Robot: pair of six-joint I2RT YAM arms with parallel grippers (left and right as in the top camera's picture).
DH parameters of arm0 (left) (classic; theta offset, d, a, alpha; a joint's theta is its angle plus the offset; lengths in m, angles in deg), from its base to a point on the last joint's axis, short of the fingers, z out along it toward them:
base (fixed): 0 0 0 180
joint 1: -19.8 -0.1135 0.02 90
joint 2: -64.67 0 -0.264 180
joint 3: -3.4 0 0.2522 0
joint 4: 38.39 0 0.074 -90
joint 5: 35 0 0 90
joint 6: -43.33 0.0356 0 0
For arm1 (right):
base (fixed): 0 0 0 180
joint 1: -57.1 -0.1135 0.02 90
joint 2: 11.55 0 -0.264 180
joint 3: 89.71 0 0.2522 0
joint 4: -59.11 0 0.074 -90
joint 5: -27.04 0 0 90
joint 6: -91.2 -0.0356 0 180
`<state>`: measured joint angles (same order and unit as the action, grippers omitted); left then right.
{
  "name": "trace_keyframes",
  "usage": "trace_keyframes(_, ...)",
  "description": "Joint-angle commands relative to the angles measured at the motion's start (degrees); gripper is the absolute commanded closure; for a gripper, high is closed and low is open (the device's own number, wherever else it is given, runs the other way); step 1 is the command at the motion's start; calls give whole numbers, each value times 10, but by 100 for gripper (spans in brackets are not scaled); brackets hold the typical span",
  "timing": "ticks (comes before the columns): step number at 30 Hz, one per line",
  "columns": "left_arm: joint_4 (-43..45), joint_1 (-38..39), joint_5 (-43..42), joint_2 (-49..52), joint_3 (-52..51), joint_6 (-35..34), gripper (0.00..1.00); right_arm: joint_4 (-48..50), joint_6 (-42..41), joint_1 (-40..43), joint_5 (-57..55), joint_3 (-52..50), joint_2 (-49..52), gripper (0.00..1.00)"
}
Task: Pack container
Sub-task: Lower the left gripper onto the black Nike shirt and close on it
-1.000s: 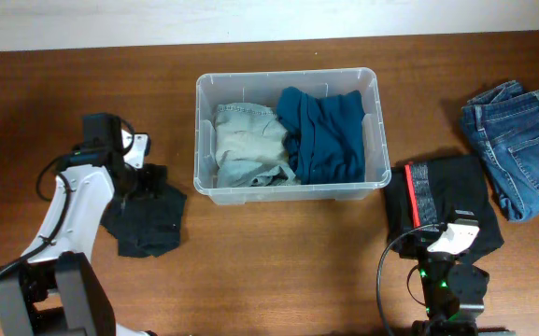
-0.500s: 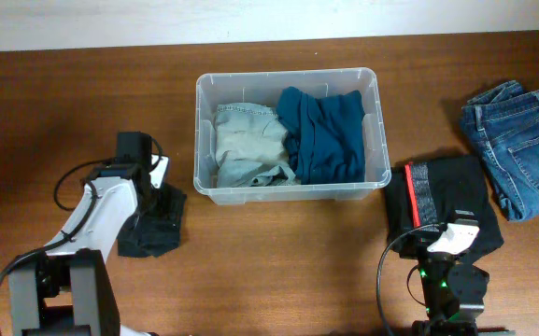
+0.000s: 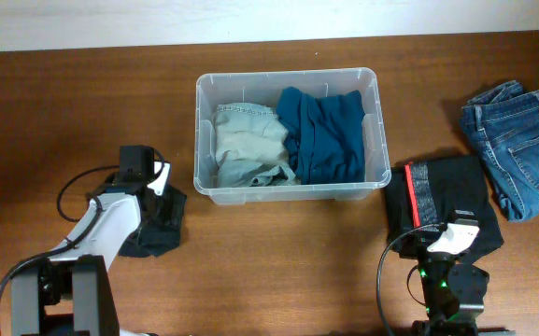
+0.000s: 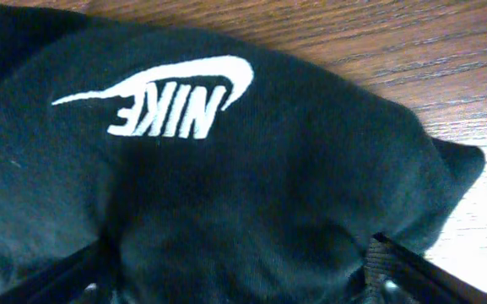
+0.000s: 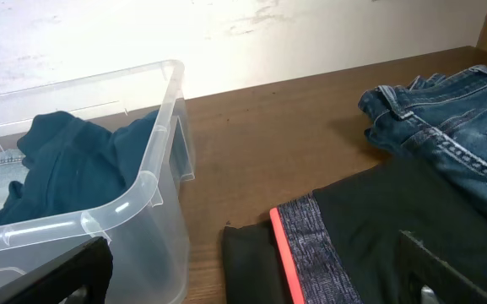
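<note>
container [image 3: 288,74]: upright, open-topped, mid-tabletop [image 3: 278,271] toward the far edge, between the two arms. Two crumpled pieces lie inside, side by side and touching: pale grey-green garment [image 3: 246,145] in the left half, teal garment [image 3: 325,131] in the right half.

left hand [image 4: 239,283]: down on the black Nike garment [image 3: 152,231], which lies on the tabletop left of the container, near its front-left corner but apart from it. Fingers [image 4: 74,285] are spread wide, one at each lower corner of the wrist view, with black fabric bulging up between them (white logo [image 4: 163,97] reads upside down in that view). Fabric doesn't look pinched. Can't tell whether the tips reach the wood.

right hand [image 5: 256,279]: low at the near edge, right of the container, spread wide, nothing between the fingers. It looks out over the banded black garment [image 3: 456,191] (grey band with a red stripe along one side), folded flat just beside the container's front-right corner; the wrist view shows a strip of bare wood between the two.

jeans [image 3: 517,145]: folded, blue, farther right, just beside the banded black garment and well apart from the container.
</note>
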<state>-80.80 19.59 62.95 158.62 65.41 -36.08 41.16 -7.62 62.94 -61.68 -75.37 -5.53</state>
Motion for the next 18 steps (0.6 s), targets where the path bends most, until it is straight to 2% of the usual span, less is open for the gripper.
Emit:
trace_keyframes(1,2,0,5,24,-26,7,32,-3,2,-3,-5,-3,-4,1)
trace_keyframes(4,2,0,5,24,-26,7,61,-3,2,-3,-5,-3,-4,1)
trace_keyframes(7,2,0,5,24,-26,7,97,-3,2,-3,-5,-3,-4,1)
trace_keyframes(11,0,1,5,23,-16,7,99,-3,2,-3,-5,-3,-4,1)
trace_keyframes(18,-93,1,5,-6,98,-24,99,-3,2,-3,-5,-3,-4,1)
